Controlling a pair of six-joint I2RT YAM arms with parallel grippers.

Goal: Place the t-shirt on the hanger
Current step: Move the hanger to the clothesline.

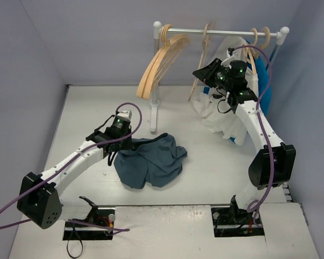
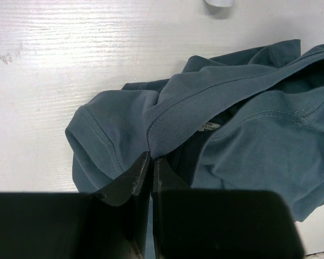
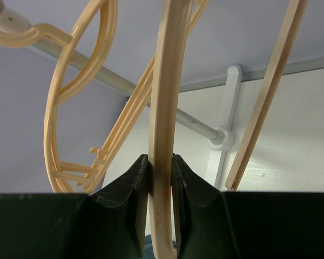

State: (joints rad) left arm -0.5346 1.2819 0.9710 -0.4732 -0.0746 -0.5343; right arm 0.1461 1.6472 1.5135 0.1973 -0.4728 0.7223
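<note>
The slate-blue t-shirt (image 1: 151, 162) lies crumpled on the white table, left of centre. My left gripper (image 1: 121, 141) is low at its left edge. In the left wrist view the gripper (image 2: 151, 157) is shut on a fold of the t-shirt (image 2: 259, 145) by the ribbed collar. The hanger (image 1: 205, 51) hangs from the rail at the back. My right gripper (image 1: 203, 73) is raised to it. In the right wrist view the gripper (image 3: 161, 162) is shut on the hanger's pale wooden arm (image 3: 167, 81).
A white clothes rack (image 1: 221, 32) stands at the back, its post (image 1: 154, 116) coming down beside the t-shirt. Several other wooden hangers (image 1: 156, 65) hang at its left end. A white t-shirt (image 1: 218, 113) and a bright blue garment (image 1: 265, 86) hang at its right end.
</note>
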